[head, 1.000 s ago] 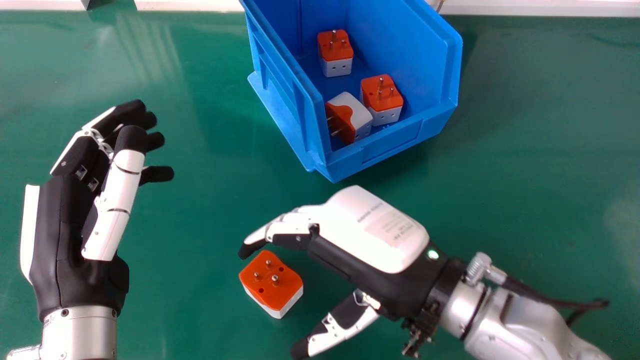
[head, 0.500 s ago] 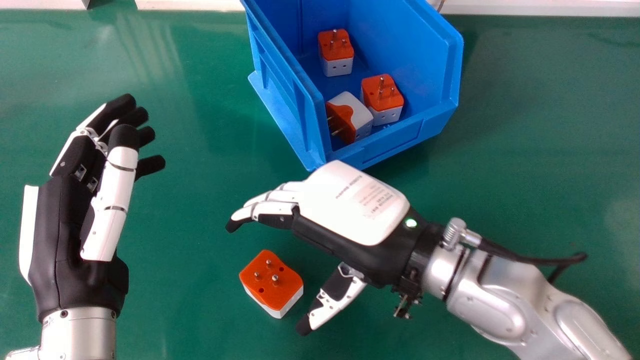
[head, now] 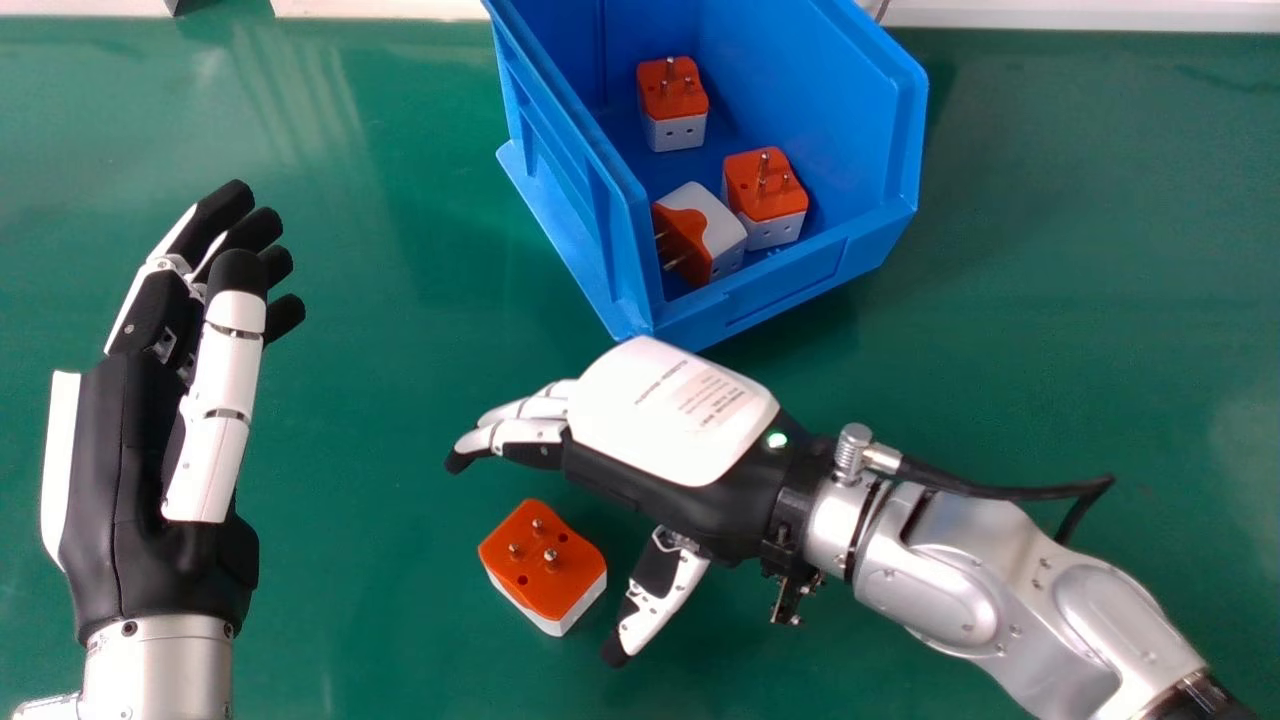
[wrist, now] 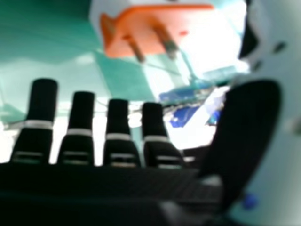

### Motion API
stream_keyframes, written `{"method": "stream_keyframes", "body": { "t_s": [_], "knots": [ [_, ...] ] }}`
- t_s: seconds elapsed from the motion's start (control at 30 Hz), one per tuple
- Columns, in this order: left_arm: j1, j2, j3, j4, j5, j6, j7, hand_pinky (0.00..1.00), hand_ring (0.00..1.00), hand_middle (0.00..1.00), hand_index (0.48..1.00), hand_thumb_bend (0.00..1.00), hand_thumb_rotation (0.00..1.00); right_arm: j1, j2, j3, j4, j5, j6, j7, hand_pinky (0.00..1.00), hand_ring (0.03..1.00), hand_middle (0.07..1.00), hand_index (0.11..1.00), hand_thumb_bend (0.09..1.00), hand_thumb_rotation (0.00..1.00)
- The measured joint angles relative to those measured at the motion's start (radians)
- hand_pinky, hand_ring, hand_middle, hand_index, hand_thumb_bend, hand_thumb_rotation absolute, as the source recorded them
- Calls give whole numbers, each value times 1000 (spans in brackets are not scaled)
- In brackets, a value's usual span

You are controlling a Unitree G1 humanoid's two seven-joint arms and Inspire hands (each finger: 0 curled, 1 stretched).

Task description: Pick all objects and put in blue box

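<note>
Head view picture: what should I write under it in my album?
The robot's open right hand beside one orange-and-white plug; three more sit in the blue box.

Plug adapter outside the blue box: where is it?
In the head view, the plug adapter sits on the green table, left of the right hand's thumb, nearer the robot than the blue box.

Green tabletop [head: 1050,350]: glossy, pale reflections [head: 300,100] toward far left. White strips [head: 1080,12] along far edge, dark break between two at left. Thin cord [head: 881,10] at far edge, right of centre.
</note>
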State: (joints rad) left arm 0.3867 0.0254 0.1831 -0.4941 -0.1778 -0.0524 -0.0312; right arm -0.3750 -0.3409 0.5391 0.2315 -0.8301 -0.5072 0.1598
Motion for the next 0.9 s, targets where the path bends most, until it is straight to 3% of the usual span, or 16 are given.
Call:
{"method": "stream_keyframes", "body": {
  "t_s": [0.2, 0.43, 0.9],
  "knots": [
    [-1, 0, 4, 5, -2, 0, -7, 833, 858, 857, 840, 420, 671, -11, 4, 28, 34, -11, -3, 0, 626, 766, 811, 779, 947, 112],
    [-2, 0, 10, 6, -17, -1, -13, 802, 844, 848, 826, 445, 663, -29, 3, 62, 62, -50, 19, 20, 622, 757, 801, 768, 942, 110],
    [-16, 0, 14, 18, -20, -1, -20, 783, 838, 844, 818, 539, 647, -94, 31, 78, 151, -67, 67, 6, 614, 738, 773, 743, 923, 92]
  ]
}}
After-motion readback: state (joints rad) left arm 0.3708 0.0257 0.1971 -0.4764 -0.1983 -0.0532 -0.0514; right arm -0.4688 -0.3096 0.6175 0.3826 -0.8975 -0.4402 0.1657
